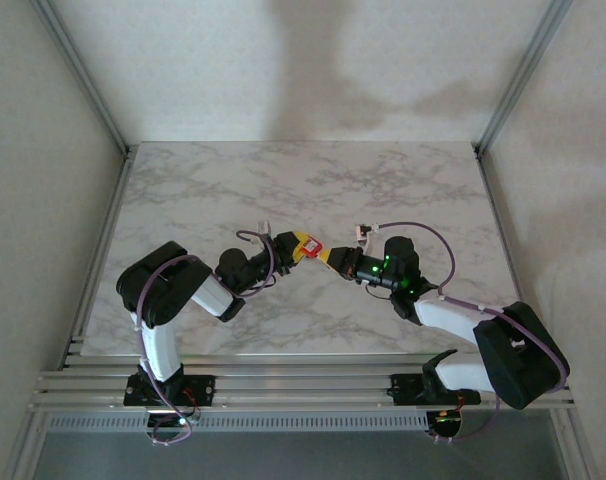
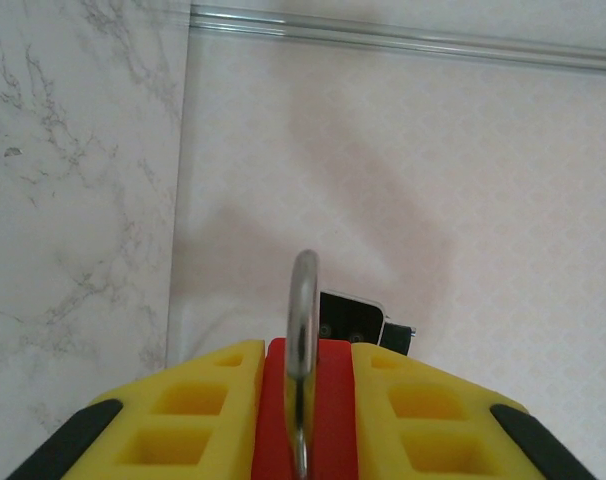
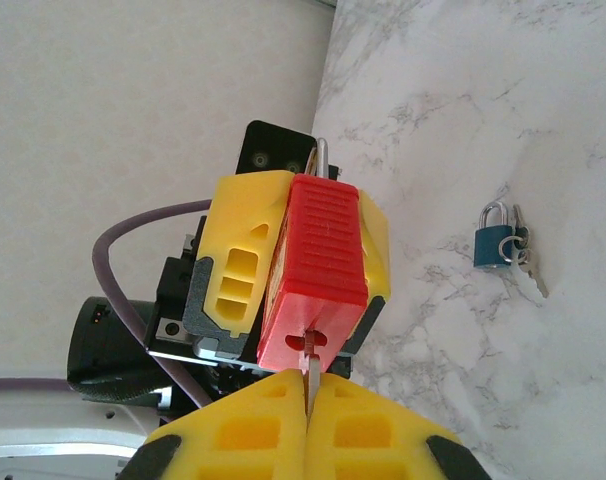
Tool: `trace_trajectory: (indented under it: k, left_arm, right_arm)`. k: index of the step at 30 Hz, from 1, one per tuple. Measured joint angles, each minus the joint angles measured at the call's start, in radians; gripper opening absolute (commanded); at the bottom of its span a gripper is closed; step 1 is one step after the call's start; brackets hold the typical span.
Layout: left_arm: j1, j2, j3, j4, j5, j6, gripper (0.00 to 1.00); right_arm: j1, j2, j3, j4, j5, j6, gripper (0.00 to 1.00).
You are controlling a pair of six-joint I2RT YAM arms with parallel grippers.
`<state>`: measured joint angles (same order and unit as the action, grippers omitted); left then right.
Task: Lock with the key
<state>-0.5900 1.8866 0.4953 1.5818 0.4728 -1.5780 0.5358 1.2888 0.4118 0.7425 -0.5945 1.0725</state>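
The red padlock [image 3: 318,265] has a matt plastic body with fine ribs moulded across its face. Its shackle [image 2: 303,300] is bare polished metal, smooth and bright. The key [image 3: 310,372] shows a thin blade of dull grey metal. The fingers [image 3: 238,270] are matt yellow plastic with black matt parts at the edges. The tabletop [image 3: 463,120] is smooth, marble-patterned in white and grey, with a soft sheen. A small blue padlock [image 3: 493,247] has a satin coloured body, a shiny metal shackle and metal keys [image 3: 528,278]. The wall [image 1: 283,70] is matt. The rails [image 1: 283,385] are plain silvery metal.
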Motion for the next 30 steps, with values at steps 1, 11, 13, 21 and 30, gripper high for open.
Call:
trace_trajectory:
  k: [1,11,13,21,30]
  left_arm:
    - [0.0,0.0,0.0,0.0,0.0,0.002,0.0]
    - [0.005,-0.001,0.0,0.0,0.0,0.003,0.0]
    - [0.006,-0.001,0.0,0.0,-0.001,0.004,0.0]
    - [0.015,-0.011,-0.002,-0.002,0.0,0.01,0.0]
    - [0.017,-0.031,-0.014,-0.005,-0.016,0.022,0.0]
  right_arm:
    - [0.001,0.0,0.0,0.002,0.0,-0.002,0.0]
    - [0.004,0.003,0.002,0.002,0.001,-0.006,0.0]
    - [0.004,0.003,0.002,0.002,0.002,-0.007,0.0]
    - [0.006,0.004,0.009,0.003,0.004,-0.01,0.0]
    - [0.011,0.005,0.013,0.01,0.003,-0.012,0.0]
